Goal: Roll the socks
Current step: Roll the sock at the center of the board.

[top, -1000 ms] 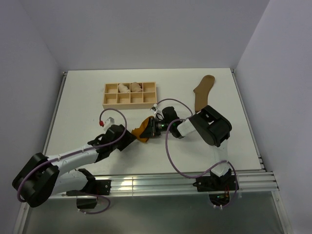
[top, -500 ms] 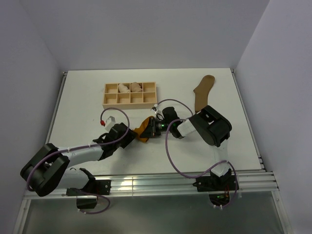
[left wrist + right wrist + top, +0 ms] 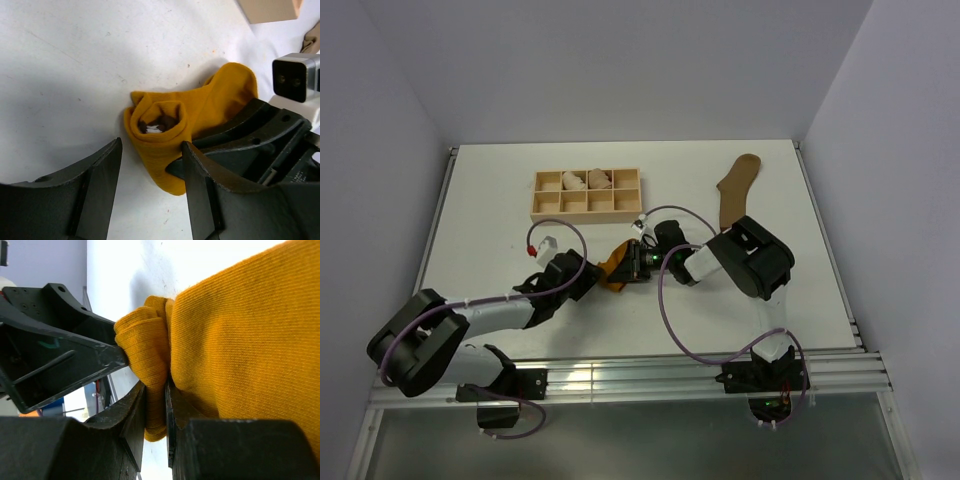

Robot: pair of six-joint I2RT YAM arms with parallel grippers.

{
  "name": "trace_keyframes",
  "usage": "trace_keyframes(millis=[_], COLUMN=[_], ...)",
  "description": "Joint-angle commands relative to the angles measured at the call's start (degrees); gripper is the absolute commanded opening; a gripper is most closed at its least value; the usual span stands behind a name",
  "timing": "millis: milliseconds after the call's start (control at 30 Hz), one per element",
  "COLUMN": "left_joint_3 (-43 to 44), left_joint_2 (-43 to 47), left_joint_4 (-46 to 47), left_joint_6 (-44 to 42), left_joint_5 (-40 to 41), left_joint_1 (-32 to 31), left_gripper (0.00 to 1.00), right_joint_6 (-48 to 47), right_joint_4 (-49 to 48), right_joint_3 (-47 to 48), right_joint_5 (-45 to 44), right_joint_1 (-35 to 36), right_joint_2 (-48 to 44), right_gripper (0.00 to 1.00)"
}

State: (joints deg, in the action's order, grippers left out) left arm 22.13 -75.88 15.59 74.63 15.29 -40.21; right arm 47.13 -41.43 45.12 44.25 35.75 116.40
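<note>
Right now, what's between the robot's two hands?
The orange sock, partly rolled up. The top view shows it lying between the left hand and the right hand, and the right hand is pinching it.

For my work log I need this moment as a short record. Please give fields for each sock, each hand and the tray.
orange sock: partly rolled, striped cuff inside the roll
brown sock: flat, far right, no hand on it
left hand: open, near edge of the orange sock in its gap
right hand: shut on the orange sock
tray: far left, bundles in the two middle cells of its back row
</note>
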Motion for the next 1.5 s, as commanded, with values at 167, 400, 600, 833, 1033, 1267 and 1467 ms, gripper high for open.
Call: trace_keyframes(millis=[167,400,600,833,1033,1267,1467], left_joint_3=[1.0,3.0,5.0,6.2,6.6,8.2,8.9], left_joint_2=[-2.5,-7.3,-10.4,-10.5,-10.3,-10.2,-9.7], left_joint_4=[1.7,2.9,1.7,-0.8,-1.6,-3.8,-5.0], left_joint_6=[-0.7,-2.7,-4.1,-5.0,-5.4,-7.7,-9.2], left_joint_5=[0.5,-1.0,-1.6,-0.6,-0.3,0.4,0.2], left_joint_1=[-0.3,-0.3,-0.9,-1.4,-1.5,-1.8,-2.1], left_gripper=[0.56,0.48,0.31,0.2,0.2,0.18,0.18], right_joint_6=[-1.1,-2.7,-7.5,-13.2,-17.0,-25.5,-30.9], right_joint_4=[10.3,11.0,14.9,22.3,29.5,34.5,33.7], right_joint_3=[-4.2,-4.3,-4.5,-6.4,-9.2,-8.8,-5.1], right_joint_5=[-4.7,-5.5,-10.1,-18.8,-28.9,-44.1,-56.7], right_joint_1=[0.0,0.0,0.3,0.4,0.5,8.8,18.1], right_joint_2=[4.6,3.8,-1.3,-13.5,-26.5,-36.7,-34.2], right_gripper=[0.03,0.05,0.2,0.43,0.46,0.55,0.66])
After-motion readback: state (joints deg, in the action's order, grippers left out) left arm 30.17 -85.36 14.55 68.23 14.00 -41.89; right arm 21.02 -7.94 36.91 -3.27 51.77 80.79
